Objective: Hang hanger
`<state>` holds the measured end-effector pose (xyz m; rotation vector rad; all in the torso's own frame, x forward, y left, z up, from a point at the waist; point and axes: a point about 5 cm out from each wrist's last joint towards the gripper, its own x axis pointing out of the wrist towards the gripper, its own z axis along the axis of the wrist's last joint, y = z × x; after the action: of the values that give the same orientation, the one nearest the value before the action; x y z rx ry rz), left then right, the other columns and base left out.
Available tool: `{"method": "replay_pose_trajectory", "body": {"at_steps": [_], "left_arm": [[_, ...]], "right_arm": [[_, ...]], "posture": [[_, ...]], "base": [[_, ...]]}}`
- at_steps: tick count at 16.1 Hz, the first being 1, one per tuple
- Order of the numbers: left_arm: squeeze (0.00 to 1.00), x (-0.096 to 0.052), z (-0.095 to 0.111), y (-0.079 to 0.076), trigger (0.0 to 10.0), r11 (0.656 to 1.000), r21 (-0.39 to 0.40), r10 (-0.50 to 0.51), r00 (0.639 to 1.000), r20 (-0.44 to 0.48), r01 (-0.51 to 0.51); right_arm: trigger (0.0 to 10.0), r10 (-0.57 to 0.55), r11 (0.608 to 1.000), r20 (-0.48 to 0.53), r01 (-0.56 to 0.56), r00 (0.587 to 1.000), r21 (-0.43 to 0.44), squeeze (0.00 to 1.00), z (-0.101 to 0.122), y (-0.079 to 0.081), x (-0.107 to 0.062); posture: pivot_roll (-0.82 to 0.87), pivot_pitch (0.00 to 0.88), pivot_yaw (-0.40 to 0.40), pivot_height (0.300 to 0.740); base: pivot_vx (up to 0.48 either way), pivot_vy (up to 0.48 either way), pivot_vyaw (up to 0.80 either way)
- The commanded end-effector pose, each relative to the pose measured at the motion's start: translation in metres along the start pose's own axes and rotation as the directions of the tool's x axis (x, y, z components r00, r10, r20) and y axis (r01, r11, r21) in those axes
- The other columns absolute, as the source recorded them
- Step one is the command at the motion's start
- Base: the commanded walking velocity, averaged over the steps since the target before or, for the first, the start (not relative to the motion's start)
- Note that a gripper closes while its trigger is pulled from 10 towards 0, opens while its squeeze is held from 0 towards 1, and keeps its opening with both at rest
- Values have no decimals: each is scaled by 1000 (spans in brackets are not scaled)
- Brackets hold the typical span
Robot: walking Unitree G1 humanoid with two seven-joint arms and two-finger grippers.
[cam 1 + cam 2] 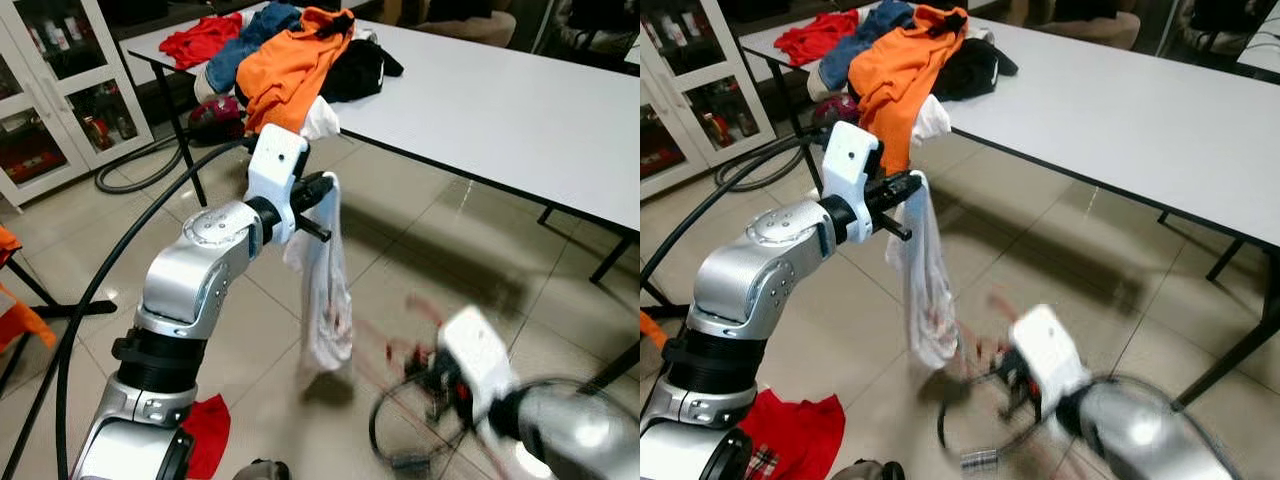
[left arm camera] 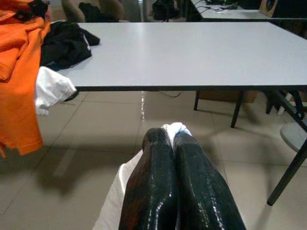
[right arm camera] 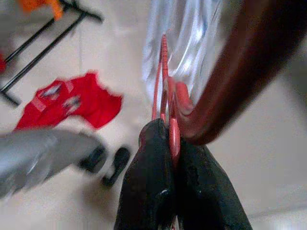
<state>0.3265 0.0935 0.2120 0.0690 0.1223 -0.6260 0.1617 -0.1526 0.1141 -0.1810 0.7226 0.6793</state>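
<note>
Blurred right fingers (image 3: 165, 158) (gripping red hanger (image 3: 165, 96))

The right gripper (image 1: 432, 372) is smeared by motion blur. The thin red wire hanger (image 3: 165, 91) it pinches blurs too, its hook unseen.

An office or meeting room pressed into use for laundry work is shown. A long white counter (image 1: 520, 120) on black metal legs is seen over a glossy beige tiled floor (image 1: 420, 240), with a second one (image 2: 240, 12) beyond it and chairs (image 2: 96, 9) drawn up behind. Clothes are heaped at one end: an orange garment (image 1: 290, 70), a red one (image 1: 200, 40) and a black one (image 1: 355, 70). A white glass-fronted cabinet (image 1: 60, 90) stocked with bottles is set against the wall, and black hose (image 1: 140, 175) is looped on the floor.
</note>
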Motion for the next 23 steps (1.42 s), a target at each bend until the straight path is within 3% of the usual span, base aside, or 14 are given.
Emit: {"method": "replay_pose_trajectory", "body": {"at_steps": [1, 5, 11, 17, 18, 20, 23], "left_arm": [[0, -1, 10, 4, 10000, 1000, 22, 21, 999, 36, -22], [0, -3, 10, 3, 10000, 1000, 29, 5, 999, 31, -6], [0, -4, 10, -5, 10000, 999, 30, -27, 999, 30, 26], [0, -10, 15, -13, 10000, 996, 27, -89, 995, 42, 88], [0, -10, 14, -11, 10000, 997, 27, -76, 996, 38, 75], [0, -9, 18, -14, 10000, 996, 20, -93, 995, 47, 92], [0, -8, 24, -19, 10000, 994, 19, -111, 991, 69, 110]], "right_arm": [[10000, -4, 1000, -4, 4, 1000, 8, 0, 0, 2, -2], [10000, -100, 995, 23, 99, 995, 30, 0, 7, -9, -3], [10000, -122, 988, 72, 114, 990, 103, 0, 14, -15, 0], [10000, -229, 957, 69, 212, 971, 199, 0, 12, -27, 7], [10000, -250, 947, 76, 227, 965, 228, 0, 13, -29, 6], [10000, -258, 907, 87, 211, 962, 364, 0, 9, -30, 11], [10000, -229, 835, 43, 173, 973, 523, 0, -12, -24, 21]], "posture": [[-232, 0, 89, 740], [-226, 3, 87, 740], [-219, 3, 80, 740], [-205, 6, 71, 740], [-206, 8, 71, 740], [-211, 8, 73, 740], [-208, 9, 67, 740]], "base": [[0, 0, 0], [0, 0, 0], [0, 0, 0], [0, 0, 0], [0, 0, 0], [0, 0, 0], [0, 0, 0]]}}
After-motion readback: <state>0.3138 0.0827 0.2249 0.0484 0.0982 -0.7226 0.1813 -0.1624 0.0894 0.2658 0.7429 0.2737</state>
